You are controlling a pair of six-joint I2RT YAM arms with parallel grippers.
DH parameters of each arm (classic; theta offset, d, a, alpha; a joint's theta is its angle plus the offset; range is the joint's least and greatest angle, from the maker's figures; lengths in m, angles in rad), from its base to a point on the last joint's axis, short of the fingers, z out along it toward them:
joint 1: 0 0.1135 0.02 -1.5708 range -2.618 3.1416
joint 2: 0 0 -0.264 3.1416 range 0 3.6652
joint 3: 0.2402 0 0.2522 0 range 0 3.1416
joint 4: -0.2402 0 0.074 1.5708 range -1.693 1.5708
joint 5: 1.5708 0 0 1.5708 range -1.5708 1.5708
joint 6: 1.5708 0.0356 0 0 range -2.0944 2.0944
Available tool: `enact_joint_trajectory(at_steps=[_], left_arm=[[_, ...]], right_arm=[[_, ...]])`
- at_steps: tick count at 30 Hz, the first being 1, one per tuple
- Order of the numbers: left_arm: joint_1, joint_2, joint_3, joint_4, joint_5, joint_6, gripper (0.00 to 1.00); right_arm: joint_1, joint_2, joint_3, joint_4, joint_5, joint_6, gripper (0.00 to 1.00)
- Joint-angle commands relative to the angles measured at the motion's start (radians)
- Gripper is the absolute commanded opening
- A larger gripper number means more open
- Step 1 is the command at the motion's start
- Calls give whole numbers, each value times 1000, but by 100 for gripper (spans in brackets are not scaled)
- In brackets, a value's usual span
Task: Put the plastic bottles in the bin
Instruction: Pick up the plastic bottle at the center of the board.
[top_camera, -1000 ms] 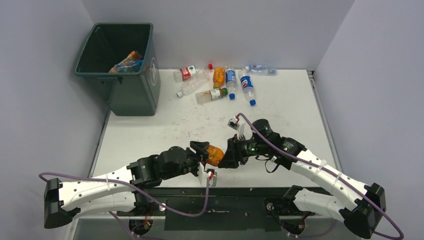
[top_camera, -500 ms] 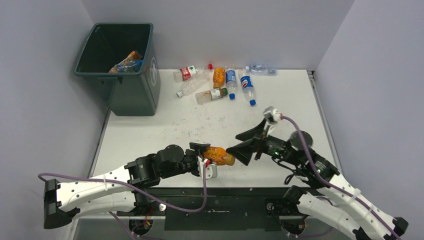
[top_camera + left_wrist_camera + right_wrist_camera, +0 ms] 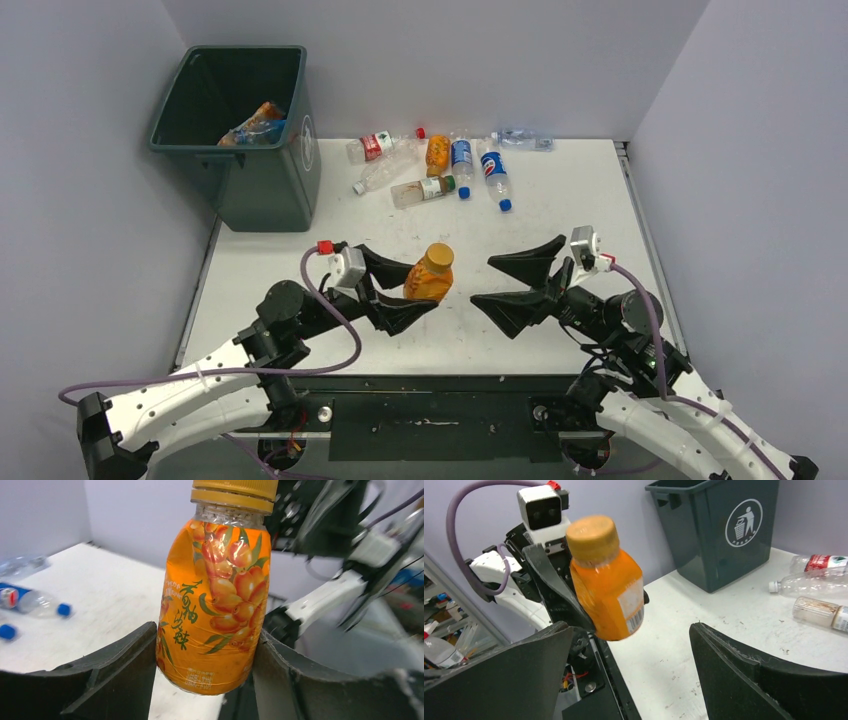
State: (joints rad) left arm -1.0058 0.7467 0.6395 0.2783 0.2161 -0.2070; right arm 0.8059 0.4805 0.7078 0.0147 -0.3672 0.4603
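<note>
An orange bottle (image 3: 430,275) with an orange cap is held upright above the table's near middle, my left gripper (image 3: 419,287) shut on its lower body. The left wrist view shows the bottle (image 3: 215,595) squeezed between both black fingers. My right gripper (image 3: 482,282) stands wide open just right of it, holding nothing; its wrist view shows the bottle (image 3: 606,585) ahead of the spread fingers. The dark green bin (image 3: 228,150) stands at the far left with bottles (image 3: 255,125) inside. Several plastic bottles (image 3: 461,155) lie at the table's far middle.
The bin (image 3: 719,530) carries a round white sticker on the side facing the table. Among the lying bottles are a red-label one (image 3: 370,147), a brown-tinted one (image 3: 422,189) and a blue-label one (image 3: 495,172). Grey walls close in the table on three sides.
My right gripper let go of the orange bottle, opened wide and drew back right. The left arm lifted the bottle and turned it upright, farther from the table's near edge.
</note>
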Motion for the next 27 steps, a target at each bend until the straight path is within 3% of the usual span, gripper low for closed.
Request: enact_joint_trajectory(at_steps=[1,10,18,23,27], left_arm=[[28,6,-98,479,115,-384,20],[29,73,-70,559,142,-461,18],[22,105,-81,604,127,-460,16],[20,122,-79,616,130,-453,15],[19,123,-77,593,121,-439,15]], right_arm=[[3,14,-37,158,-81,22,90],[4,111,-81,445,-137,135,90],[13,195,-151,661,-121,247,98],[36,246,-174,761,-109,280,91],[56,262,-171,805,-96,277,99]])
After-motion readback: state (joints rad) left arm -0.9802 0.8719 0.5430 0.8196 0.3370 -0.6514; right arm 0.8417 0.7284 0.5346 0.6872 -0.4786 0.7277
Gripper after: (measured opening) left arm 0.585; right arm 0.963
